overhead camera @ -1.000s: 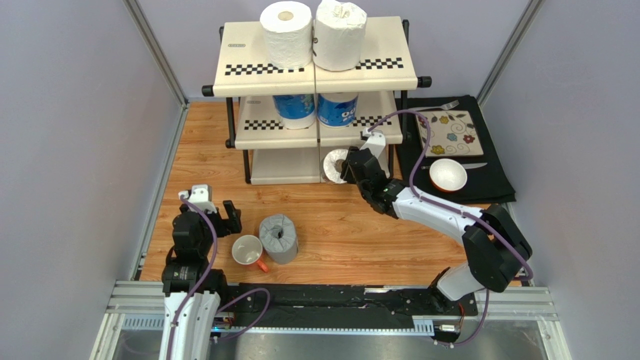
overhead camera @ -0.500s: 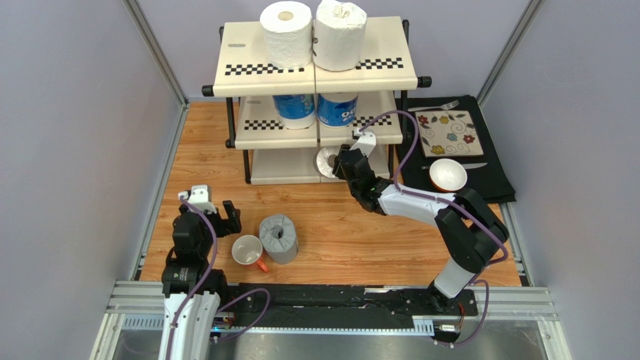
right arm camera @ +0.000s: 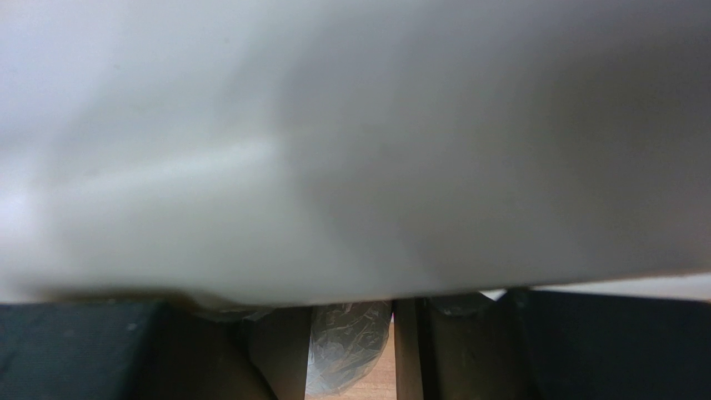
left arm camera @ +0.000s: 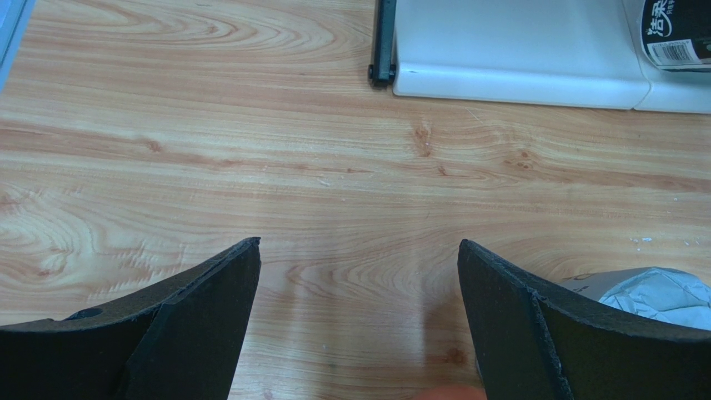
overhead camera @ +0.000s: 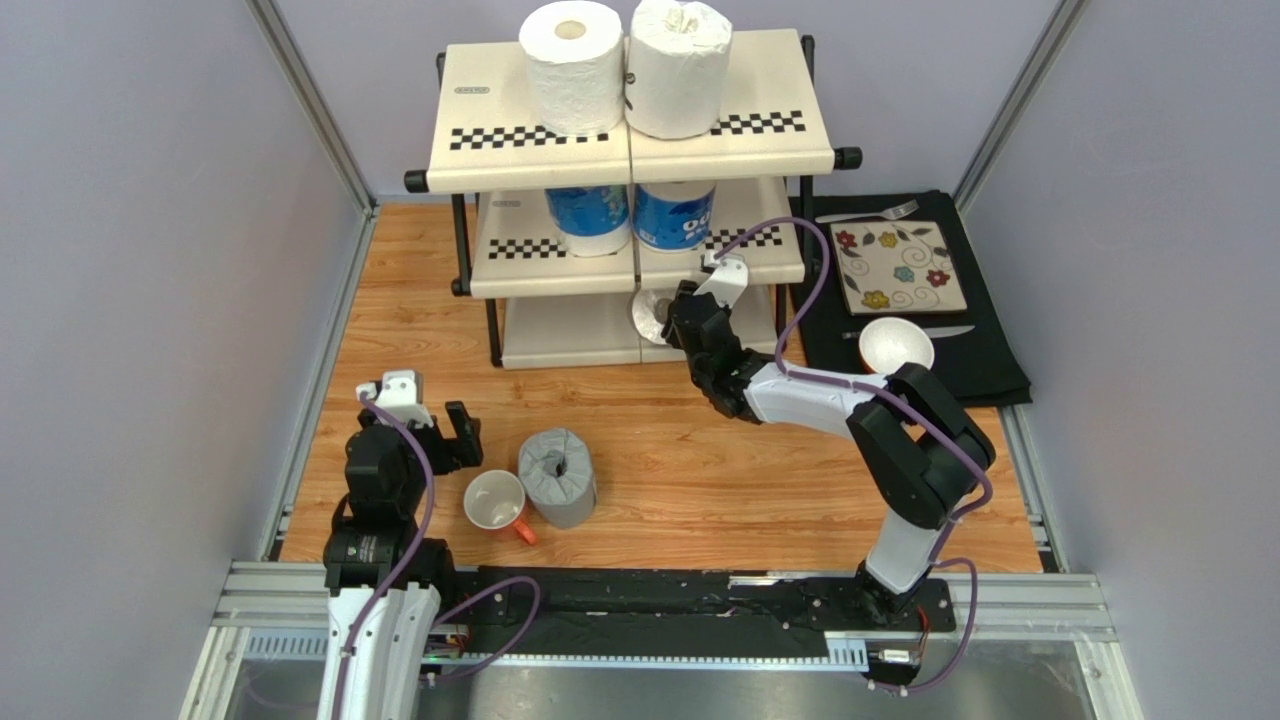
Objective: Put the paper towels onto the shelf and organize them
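Wood worktop (overhead camera: 706, 465), shelf (overhead camera: 564, 353) at far edge. Right jaws grip wrapped roll (overhead camera: 652, 314) under middle tier; could catch that tier. Left jaws released.

Mug (overhead camera: 495, 501) just beside grey roll (overhead camera: 558, 476) crowds its left; wood floor (overhead camera: 676, 465) ahead open.

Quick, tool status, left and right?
Left tool: open, empty, above the table.
Right tool: closed on the wrapped paper towel roll at the bottom tier of the shelf.
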`<act>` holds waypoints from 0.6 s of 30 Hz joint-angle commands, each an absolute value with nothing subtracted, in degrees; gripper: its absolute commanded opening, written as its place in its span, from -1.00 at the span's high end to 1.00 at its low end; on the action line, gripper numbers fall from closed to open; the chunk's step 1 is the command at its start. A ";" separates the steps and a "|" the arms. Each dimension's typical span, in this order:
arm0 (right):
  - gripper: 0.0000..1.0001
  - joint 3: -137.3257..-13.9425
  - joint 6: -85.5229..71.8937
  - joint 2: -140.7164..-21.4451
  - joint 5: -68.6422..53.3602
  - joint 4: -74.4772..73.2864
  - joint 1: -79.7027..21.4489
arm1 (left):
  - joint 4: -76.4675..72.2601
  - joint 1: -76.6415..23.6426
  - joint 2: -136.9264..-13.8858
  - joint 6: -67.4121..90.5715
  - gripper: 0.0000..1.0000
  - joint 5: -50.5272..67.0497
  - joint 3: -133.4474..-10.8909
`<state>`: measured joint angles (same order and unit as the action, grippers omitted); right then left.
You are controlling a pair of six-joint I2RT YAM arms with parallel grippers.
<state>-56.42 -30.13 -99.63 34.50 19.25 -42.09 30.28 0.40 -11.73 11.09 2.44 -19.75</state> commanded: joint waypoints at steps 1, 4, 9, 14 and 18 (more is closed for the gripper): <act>0.58 -60.99 -29.88 -100.72 35.77 22.50 -40.78 | 28.92 0.26 -11.25 10.72 -0.93 2.37 -19.34; 0.44 -61.17 -30.14 -100.99 36.12 21.97 -40.69 | 28.83 0.26 -11.25 10.63 -0.92 2.46 -19.34; 0.30 -60.73 -31.38 -99.67 38.76 20.22 -40.78 | 28.83 0.18 -11.34 10.63 -0.93 2.55 -19.34; 0.14 -59.41 -31.99 -98.96 39.55 20.74 -40.69 | 28.83 0.18 -11.34 10.63 -0.93 2.55 -19.34; -0.09 -59.50 -32.17 -99.14 39.38 20.74 -40.69 | 28.83 0.18 -11.34 10.63 -0.92 2.55 -19.25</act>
